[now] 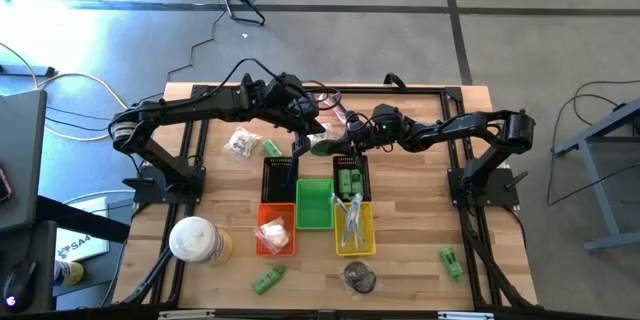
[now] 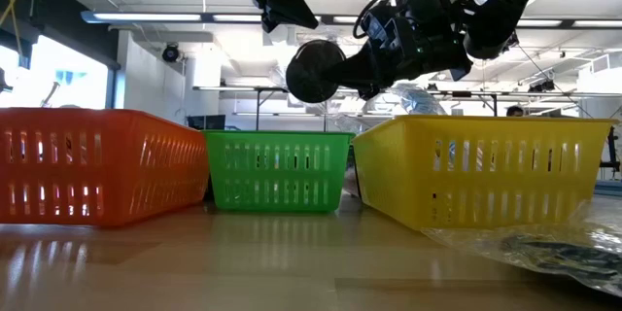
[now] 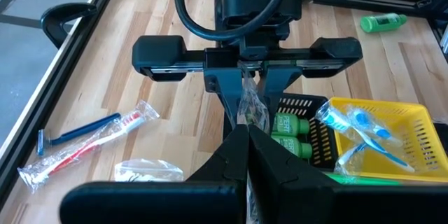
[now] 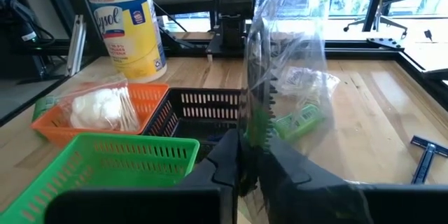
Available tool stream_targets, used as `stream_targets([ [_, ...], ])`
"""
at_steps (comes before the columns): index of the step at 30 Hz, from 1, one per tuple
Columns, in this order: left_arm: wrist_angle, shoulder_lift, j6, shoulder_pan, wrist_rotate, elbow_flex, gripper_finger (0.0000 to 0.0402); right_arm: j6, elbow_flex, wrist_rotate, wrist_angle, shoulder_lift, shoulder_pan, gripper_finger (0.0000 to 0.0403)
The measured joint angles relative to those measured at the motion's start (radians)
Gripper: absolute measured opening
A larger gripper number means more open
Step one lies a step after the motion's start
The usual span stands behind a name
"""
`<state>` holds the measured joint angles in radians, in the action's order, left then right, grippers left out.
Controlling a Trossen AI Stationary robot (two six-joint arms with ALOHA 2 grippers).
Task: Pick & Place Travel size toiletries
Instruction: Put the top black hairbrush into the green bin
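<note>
A clear-wrapped pack (image 1: 322, 144) with a dark comb-like piece and something green inside hangs above the table's far middle, between both grippers. My left gripper (image 1: 302, 142) is shut at one end of it and my right gripper (image 1: 343, 142) is shut at the other. Below stand two black baskets, one holding a blue razor and one holding green tubes (image 1: 349, 176). In front of them are the green (image 1: 314, 203), orange (image 1: 275, 232) and yellow (image 1: 355, 228) baskets. More wrapped pieces (image 1: 242, 143) lie on the table at the far left. My left gripper pinches the clear wrap's edge (image 3: 253, 120) between its fingertips, slanting down from the table's left. The pack is lifted clear of the table. My right gripper pinches the wrap's other end (image 4: 256, 129) between its two fingers, coming nearly level from the table's right. The pack (image 4: 280, 63) stands upright from these fingers, clear of the baskets.
A large white-and-yellow wipes container (image 1: 195, 240) stands near left. Green tubes lie at the near edge (image 1: 268, 280) and near right (image 1: 452, 260). A dark bag (image 1: 360, 278) lies in front of the yellow basket. An unwrapped razor and a wrapped toothbrush (image 3: 91, 136) lie on the table.
</note>
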<state>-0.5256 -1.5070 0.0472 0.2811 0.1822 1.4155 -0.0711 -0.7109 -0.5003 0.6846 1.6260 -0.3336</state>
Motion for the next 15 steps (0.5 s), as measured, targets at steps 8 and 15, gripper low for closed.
stream_targets([
  [8, -0.057, 0.05, 0.028, 0.006, -0.015, -0.002, 0.0, 0.021, -0.003, 0.0, 0.012, -0.003, 0.0, 0.0026],
  [15, -0.091, 0.084, 0.035, 0.008, -0.059, -0.001, 0.0, 0.023, 0.001, -0.003, -0.006, 0.001, 0.0, 0.0027],
])
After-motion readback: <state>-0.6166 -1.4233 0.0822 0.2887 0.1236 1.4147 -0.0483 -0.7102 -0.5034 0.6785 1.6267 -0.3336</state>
